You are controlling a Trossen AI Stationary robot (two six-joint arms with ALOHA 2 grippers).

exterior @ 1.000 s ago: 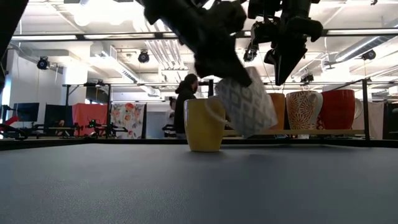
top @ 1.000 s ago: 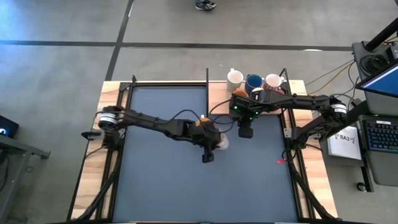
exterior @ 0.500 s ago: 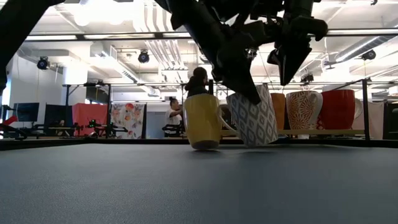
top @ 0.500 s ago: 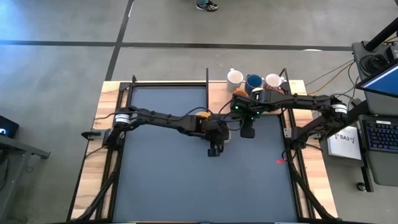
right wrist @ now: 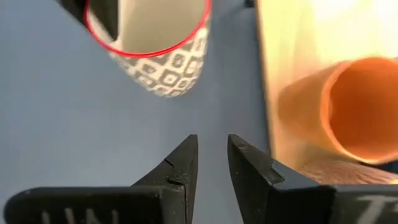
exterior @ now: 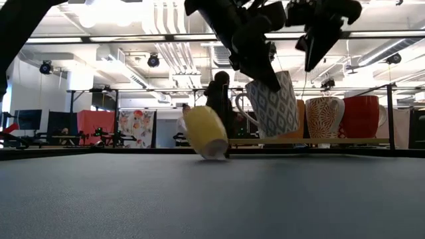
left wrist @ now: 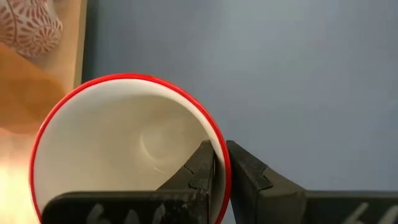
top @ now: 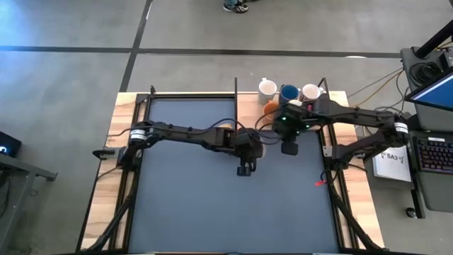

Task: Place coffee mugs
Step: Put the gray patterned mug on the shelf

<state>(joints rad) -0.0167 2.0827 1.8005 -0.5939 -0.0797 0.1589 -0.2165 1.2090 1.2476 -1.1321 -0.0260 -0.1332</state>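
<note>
The dark table mat (top: 191,205) lies bare over most of its spread, with an open workshop and a person standing far behind it in the low view. Half a second ago the diamond-patterned mug (exterior: 272,103) was nearly down beside the upright yellow mug (exterior: 204,131). Now it hangs tilted, clear of the mat, and the yellow mug leans hard over on its base edge, apparently knocked. That looks like a setback, since the yellow mug may need righting before this placement counts. The left gripper (top: 244,168), just past table centre toward 1 o'clock, has its jaws clenched on the patterned mug's red rim (left wrist: 124,155), one finger inside and one outside; the white interior is empty. The right gripper (top: 289,149) hovers just beside it toward 3 o'clock, jaws drawn almost together on nothing. At 1 o'clock on the wooden edge wait a white mug (top: 267,88), a blue mug (top: 288,93) and an orange-brown mug (top: 271,108), contents not discernible.
</note>
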